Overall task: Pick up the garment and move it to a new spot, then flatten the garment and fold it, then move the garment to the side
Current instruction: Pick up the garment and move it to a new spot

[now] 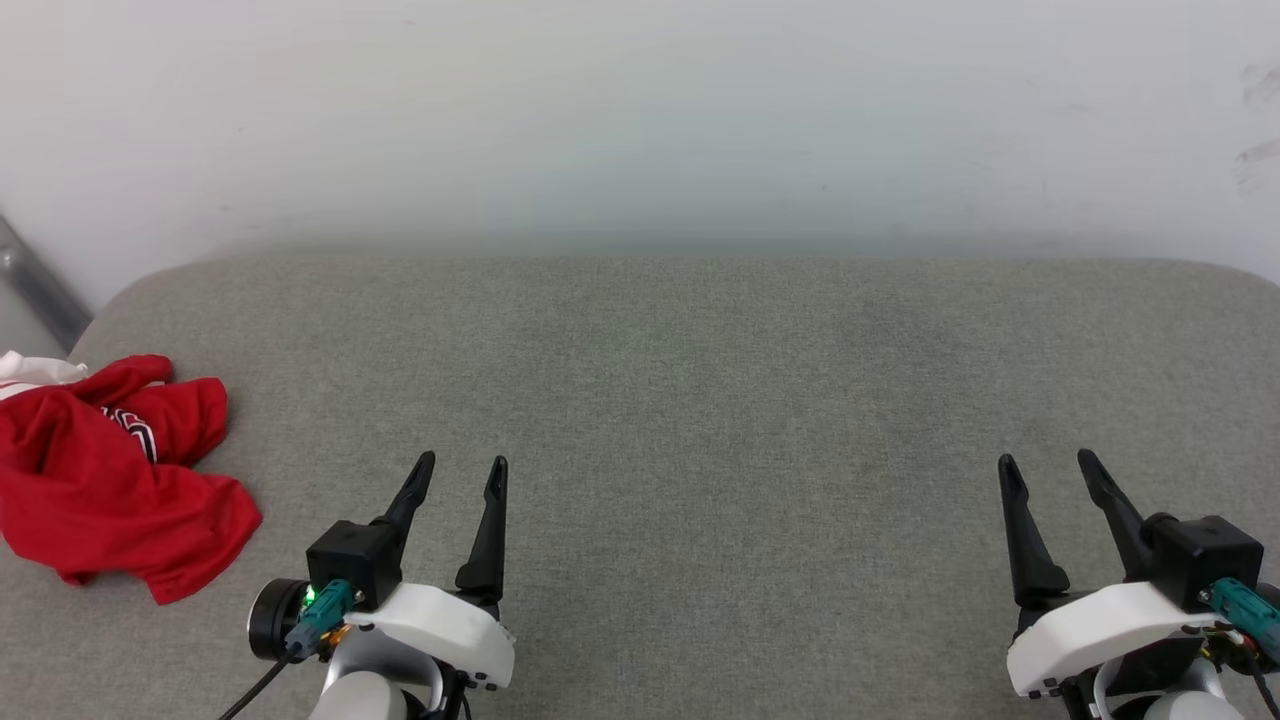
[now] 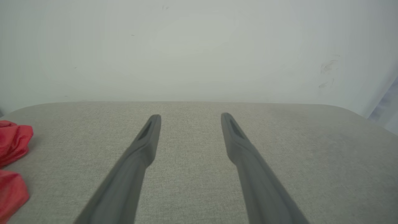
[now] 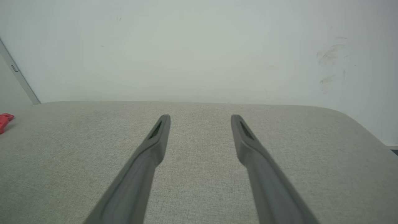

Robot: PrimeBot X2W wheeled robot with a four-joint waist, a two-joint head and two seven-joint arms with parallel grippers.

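Note:
The garment (image 1: 105, 475) lies crumpled in a red heap at the far left edge of the grey padded table (image 1: 700, 380), with a bit of white sleeve and part of the black lettering showing. Its red folds (image 2: 12, 146) also show at the left edge of the left wrist view, and a small red tip (image 3: 4, 119) at the far left of the right wrist view. My left gripper (image 1: 462, 467) hovers open at the lower left, to the right of the garment and apart from it. At the lower right my right gripper (image 1: 1048, 465) is open, with nothing between its fingers.
A pale wall (image 1: 640, 120) rises right behind the table's rounded far edge. A grey metal strip (image 1: 40, 290) runs down the wall at the far left. Bare grey fabric stretches between and beyond the two grippers.

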